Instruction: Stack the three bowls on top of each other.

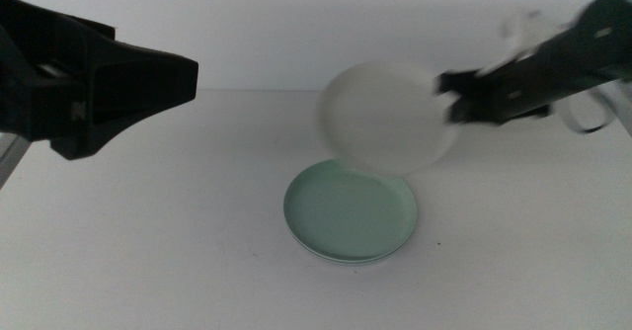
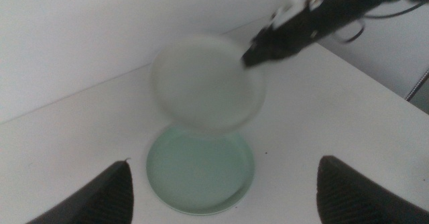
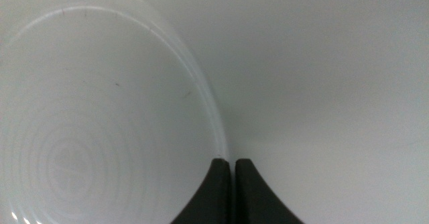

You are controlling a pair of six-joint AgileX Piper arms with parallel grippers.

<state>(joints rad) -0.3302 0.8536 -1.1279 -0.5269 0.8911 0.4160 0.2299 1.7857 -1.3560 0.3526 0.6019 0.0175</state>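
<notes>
At nine o'clock in my middle view the left hand (image 1: pixel 148 78) hangs above the table (image 1: pixel 148 231), its jaws spread wide and released in its wrist view; a pale mark on its casing is too blurred to read. At centre, the mint green bowl (image 1: pixel 351 214) lies flat; I cannot tell whether a grey one sits beneath. At two o'clock the right hand (image 1: pixel 449 98) reaches in, clenched on the rim of the white bowl (image 1: pixel 387 116), tilted, motion-blurred, above the green one.

one bowl (image 1: pixel 387 116) above another bowl (image 1: pixel 351 214)
</notes>
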